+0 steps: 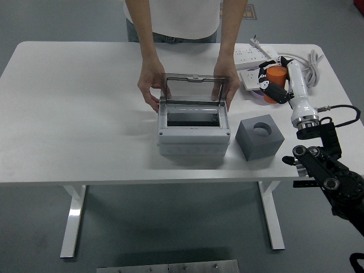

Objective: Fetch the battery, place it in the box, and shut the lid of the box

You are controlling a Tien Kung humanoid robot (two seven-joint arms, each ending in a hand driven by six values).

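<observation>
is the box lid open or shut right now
Open. The clear lid stands upright above the grey box, held by the person's hands, and the box opening shows.

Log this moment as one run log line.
right robot hand: holding battery above table | holder: empty | box: lid held open by person

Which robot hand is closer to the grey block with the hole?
The right hand. It holds the orange battery up behind the grey block. The left hand isn't in view.
</observation>
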